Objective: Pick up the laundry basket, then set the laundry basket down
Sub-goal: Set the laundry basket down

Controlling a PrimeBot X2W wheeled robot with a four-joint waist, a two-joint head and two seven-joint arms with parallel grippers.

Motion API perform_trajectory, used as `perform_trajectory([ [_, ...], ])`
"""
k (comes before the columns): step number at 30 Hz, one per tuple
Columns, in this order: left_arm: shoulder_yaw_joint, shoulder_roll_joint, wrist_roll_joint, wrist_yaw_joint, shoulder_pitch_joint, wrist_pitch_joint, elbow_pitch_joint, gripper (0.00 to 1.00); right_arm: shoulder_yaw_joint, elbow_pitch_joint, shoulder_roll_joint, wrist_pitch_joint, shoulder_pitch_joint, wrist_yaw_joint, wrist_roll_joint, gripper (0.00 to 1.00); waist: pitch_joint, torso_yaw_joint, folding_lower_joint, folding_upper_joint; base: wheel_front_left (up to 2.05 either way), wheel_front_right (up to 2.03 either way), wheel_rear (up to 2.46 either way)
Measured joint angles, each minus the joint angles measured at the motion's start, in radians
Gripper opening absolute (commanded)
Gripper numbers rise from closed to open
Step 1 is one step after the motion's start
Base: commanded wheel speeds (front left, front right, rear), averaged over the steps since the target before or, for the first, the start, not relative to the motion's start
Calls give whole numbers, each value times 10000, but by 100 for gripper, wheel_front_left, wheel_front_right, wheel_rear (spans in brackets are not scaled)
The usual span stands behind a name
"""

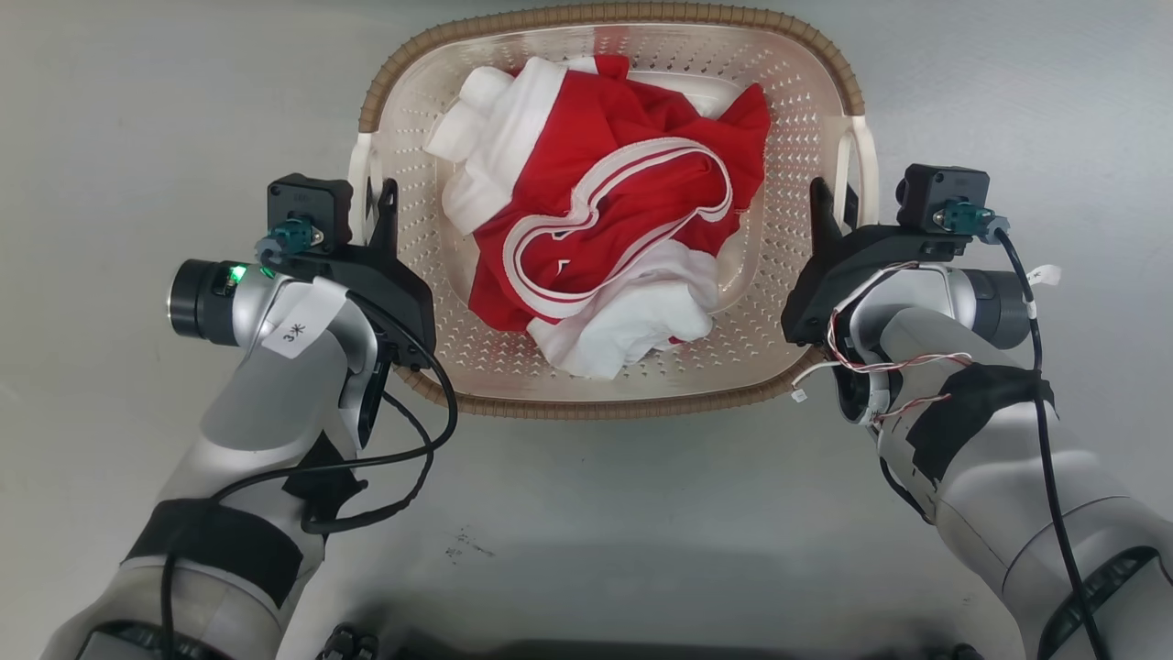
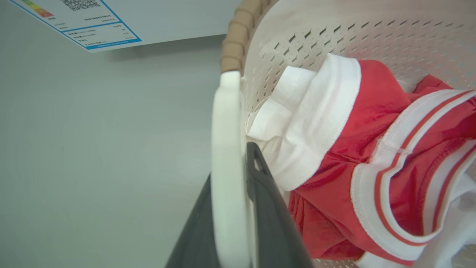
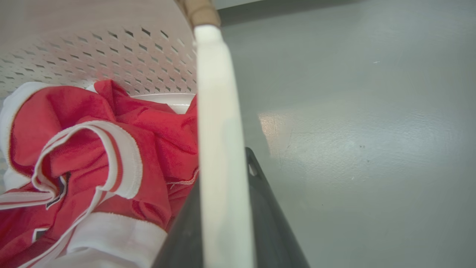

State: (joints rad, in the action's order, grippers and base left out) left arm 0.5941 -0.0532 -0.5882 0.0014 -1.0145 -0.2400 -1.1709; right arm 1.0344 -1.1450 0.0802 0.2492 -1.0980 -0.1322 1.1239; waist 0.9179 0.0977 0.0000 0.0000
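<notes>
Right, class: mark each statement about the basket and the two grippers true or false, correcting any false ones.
1. The laundry basket holds red and white clothes. True.
2. The left gripper has a white side handle between its fingers. True.
3. The right gripper grips the clothes. False: it straddles the other side handle.
4. The basket is edged in blue. False: its rim is brown.
</notes>
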Motion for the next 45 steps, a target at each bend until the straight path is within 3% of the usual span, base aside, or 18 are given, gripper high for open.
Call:
perform_trajectory([
  [1,2,2,6,2,-35,-27,-12,47,-23,0,0,0,-4,0,-8,100,7,-1,0,0,0,0,0],
  [3,4,29,35,2,-47,-29,-38,100,-69,38,-19,0,-27,2,-75,100,9,-4,0,0,0,0,0],
  [23,-119,-6,109,71,34,-96,-261,100,-479,-63,-128,2,-93,2,-523,100,-852,-85,0,0,0,0,0],
  [45,-476,-21,104,-102,1645,-96,309,100,-1127,107,-136,2,1112,151,-1018,100,-3454,-196,-2,-1,0,0,0],
])
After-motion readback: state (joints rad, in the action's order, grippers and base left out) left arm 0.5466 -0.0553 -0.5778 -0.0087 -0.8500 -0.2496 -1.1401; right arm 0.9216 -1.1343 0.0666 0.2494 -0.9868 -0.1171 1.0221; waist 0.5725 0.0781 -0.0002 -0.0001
